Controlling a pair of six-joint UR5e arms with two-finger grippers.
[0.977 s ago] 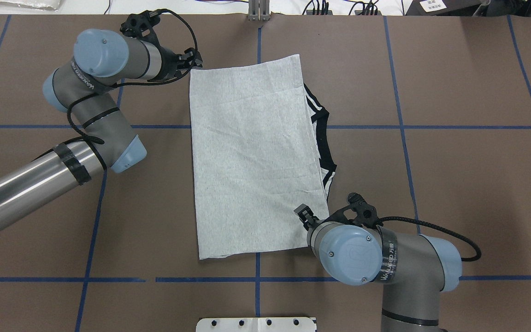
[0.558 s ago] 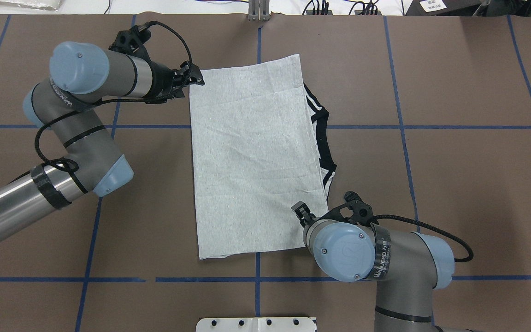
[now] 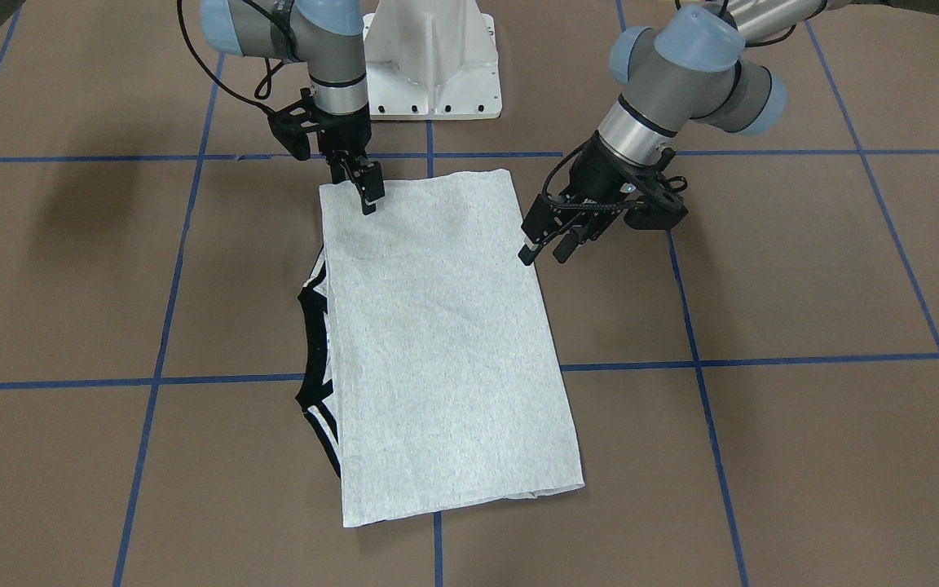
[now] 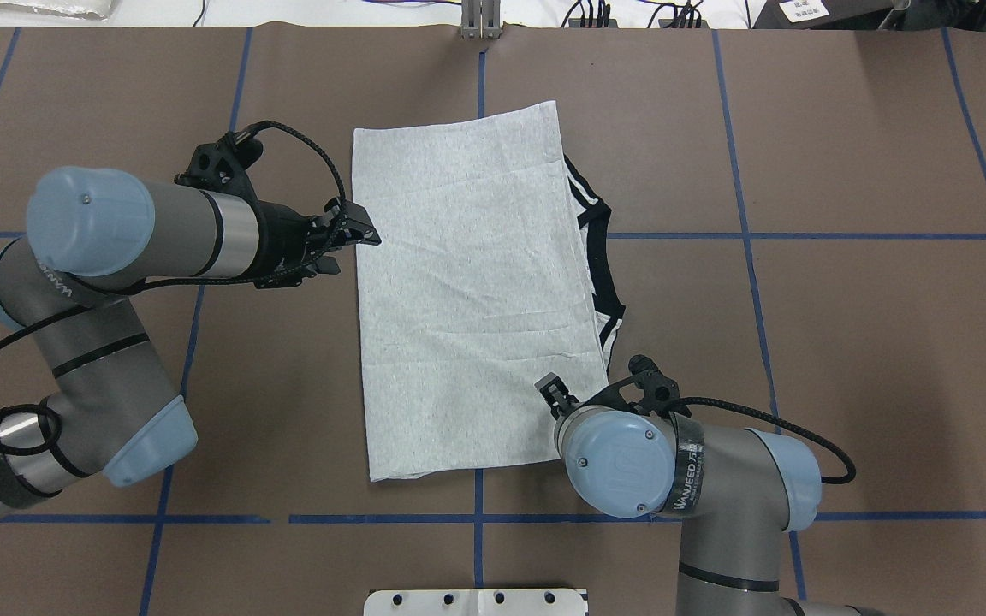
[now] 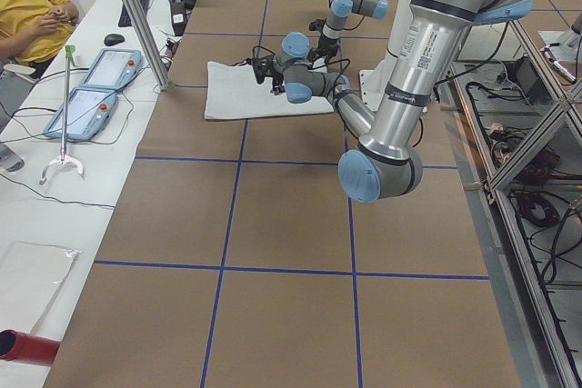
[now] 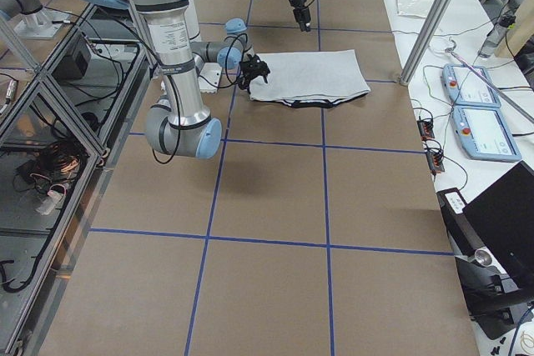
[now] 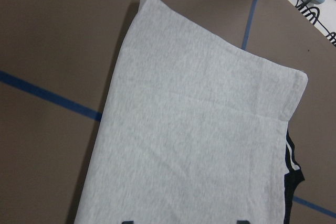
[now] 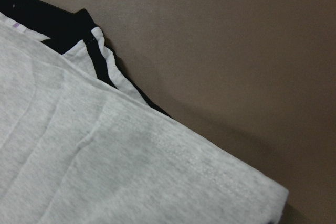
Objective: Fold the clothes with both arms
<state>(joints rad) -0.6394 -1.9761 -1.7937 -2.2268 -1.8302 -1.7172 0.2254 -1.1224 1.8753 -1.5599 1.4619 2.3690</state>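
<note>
The grey T-shirt (image 4: 467, 291) lies flat on the brown table, folded into a long rectangle with its plain side up. Its black collar and striped trim (image 4: 600, 257) stick out along the right edge; in the front-facing view the collar (image 3: 315, 342) is on the left. My left gripper (image 4: 358, 248) hangs open and empty at the shirt's left edge (image 3: 545, 254). The left wrist view looks down on the shirt (image 7: 199, 129). My right gripper (image 4: 551, 392) points down over the shirt's near right corner (image 3: 370, 200), open, holding nothing. The right wrist view shows that corner (image 8: 105, 166).
The white pedestal (image 3: 433, 65) stands at the table's near edge. Blue tape lines (image 4: 750, 235) grid the brown surface. Two teach pendants (image 5: 91, 97) and a seated person (image 5: 27, 6) are past the far edge, beside a metal post (image 5: 136, 15).
My left arm has swung from the shirt's far left corner back along its left edge toward the robot. The right gripper has crept slightly left. The shirt has not moved.
</note>
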